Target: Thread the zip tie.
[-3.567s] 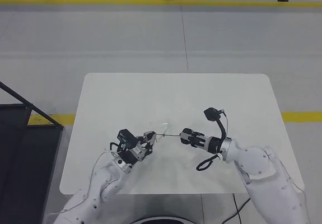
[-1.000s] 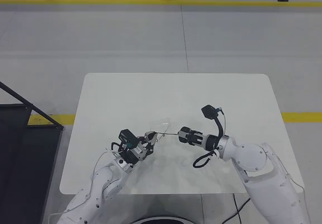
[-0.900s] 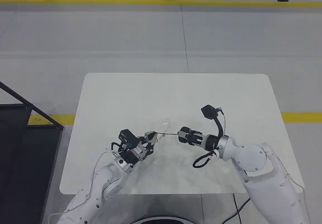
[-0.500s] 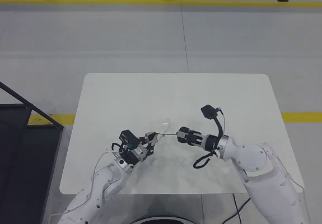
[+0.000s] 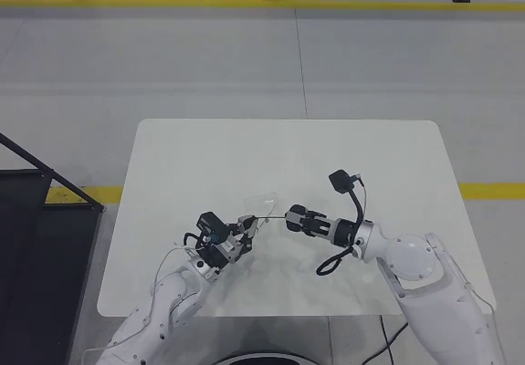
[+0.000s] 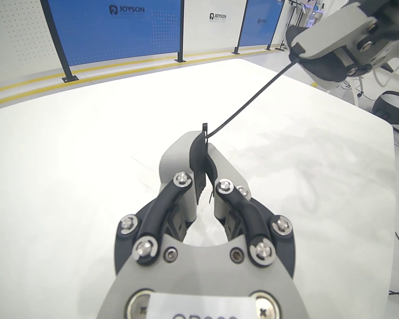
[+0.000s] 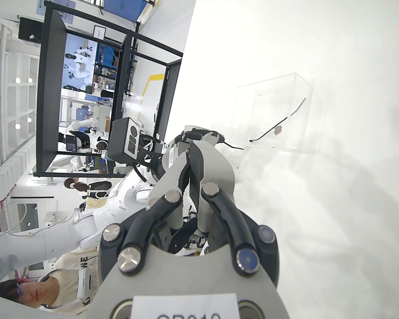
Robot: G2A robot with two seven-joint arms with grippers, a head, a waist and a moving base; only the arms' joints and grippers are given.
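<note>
a thin black plastic zip tie [image 5: 267,219] was held stretched between a robot's two grippers over the middle of a white, round-cornered worktop [image 5: 198,155], a little nearer the edge on the robot's side than the far edge. the left gripper [image 5: 244,225] had its claw pressed together on the tie's small square head, which stood upright and poked out just past the tips of the dark ribbed pads [image 6: 196,157]. from the head the strap ran straight and taut, rising at a slant and clear of the worktop's surface, to the right gripper [image 5: 291,217]. that claw was likewise squeezed tight, pinching the strap's tail end between its black pads. the two grippers faced each other tip to tip, near one another but apart, with the bare strap spanning the gap between them. the tail had not yet been fed through the head, and the tie formed a single line rather than a loop. just beyond the strap, towards the worktop's far edge, a small clear plastic box [image 7: 272,101] sat on the surface, close to both grippers and touching neither. inside it lay a second black strip [image 7: 283,120], gently curved, and beside that a brownish speck too small to make out. off the worktop's left edge a black metal frame [image 5: 25,164] stood on the grey floor, and a yellow floor line [image 5: 518,190] ran out past both side edges.
</note>
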